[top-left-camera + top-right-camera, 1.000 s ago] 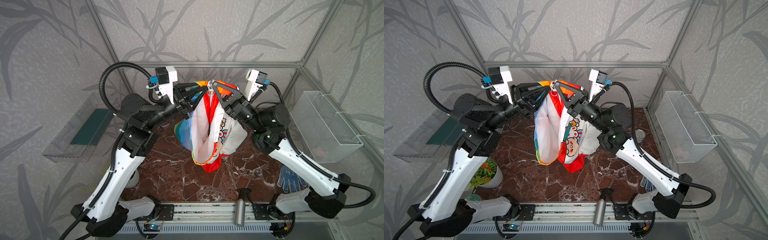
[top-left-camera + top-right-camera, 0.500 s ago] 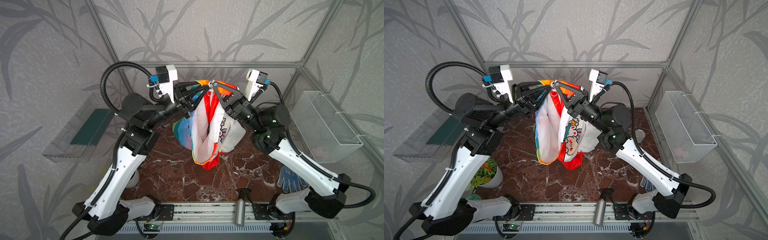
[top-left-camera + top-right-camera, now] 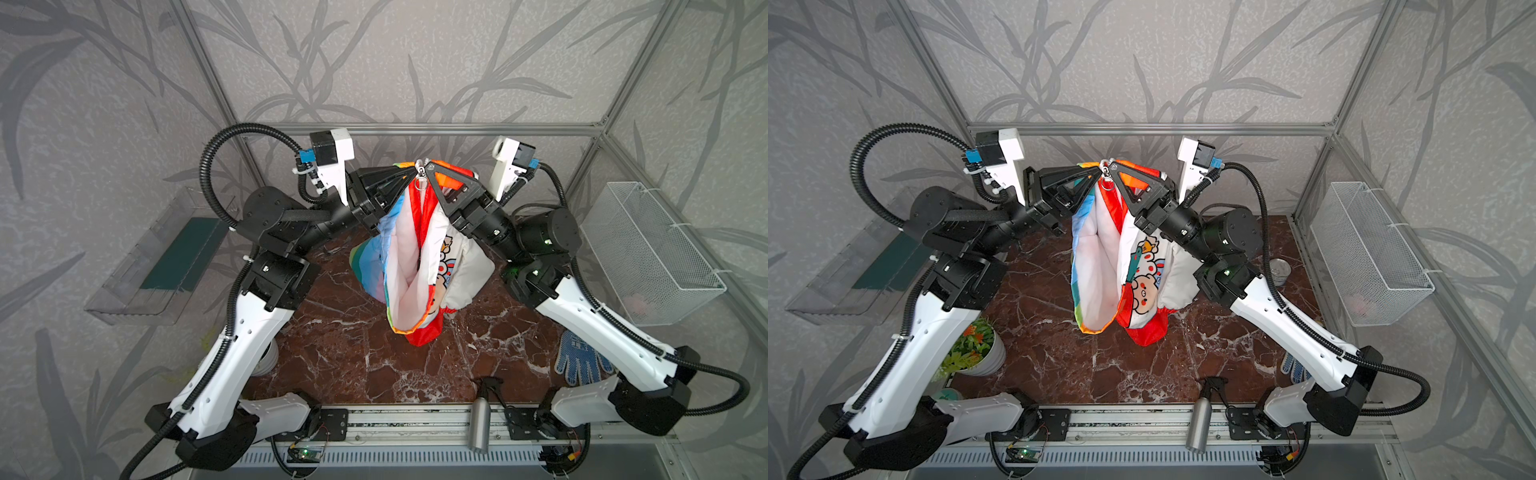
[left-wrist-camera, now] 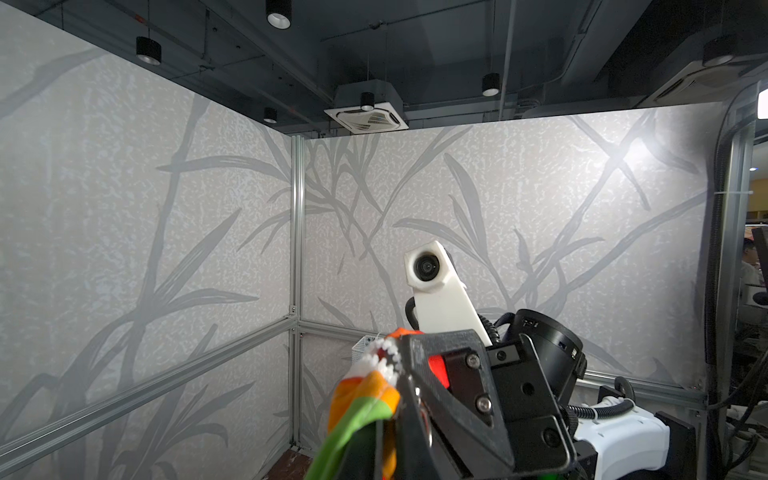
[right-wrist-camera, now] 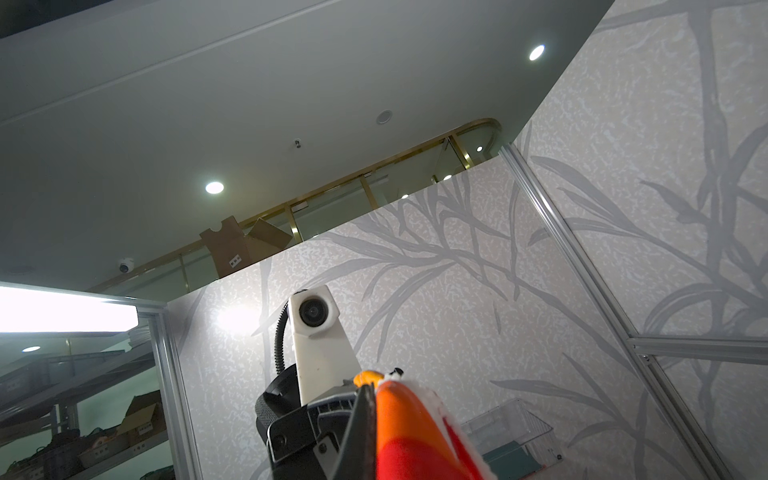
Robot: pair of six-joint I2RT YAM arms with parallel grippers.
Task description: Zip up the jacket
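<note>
The jacket hangs upside down above the marble table, its red hood lowest. It is held up by its top edge between both raised grippers. Its fronts gape below, showing white lining and the cartoon panel. My left gripper is shut on the rainbow edge. My right gripper is shut on the red and orange edge. The metal zipper slider with its ring pull dangles between the two tips. White zipper teeth show in the left wrist view, orange and red fabric in the right wrist view.
A white wire basket hangs on the right wall and a clear tray on the left wall. A blue dotted glove lies at the front right. A metal bottle lies on the front rail, a potted plant stands front left, a small can right.
The left gripper's jaws have closed on the jacket's top edge. Both arms and the hanging jacket stay almost where they were.
</note>
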